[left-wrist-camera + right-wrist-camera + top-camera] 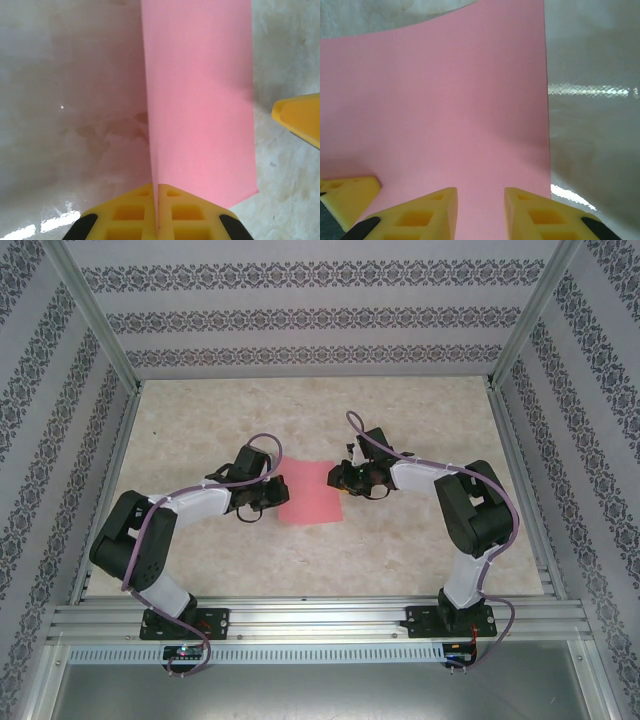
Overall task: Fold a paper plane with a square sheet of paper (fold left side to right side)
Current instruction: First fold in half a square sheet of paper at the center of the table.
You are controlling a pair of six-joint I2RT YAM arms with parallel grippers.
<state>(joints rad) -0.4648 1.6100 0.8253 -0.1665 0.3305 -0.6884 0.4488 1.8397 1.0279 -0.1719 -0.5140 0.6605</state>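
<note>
The square sheet of paper [312,493] is pink-red and lies mid-table between both arms. My left gripper [272,492] is shut on its left edge; in the left wrist view the sheet [200,100] is pinched between the yellow fingers of the gripper [157,186] and lifts off the table. My right gripper [340,480] sits over the sheet's right side. Seen from the right wrist, that gripper [480,192] is open, with the sheet [445,110] spread beneath the gap and nothing held. Its yellow fingertip [300,117] shows at the right of the left wrist view.
The beige marbled tabletop [400,550] is boxed in by patterned walls [300,320] and aluminium posts. A metal rail [320,620] runs along the near edge at the arm bases. The left gripper's finger [345,197] pokes into the right wrist view at bottom left.
</note>
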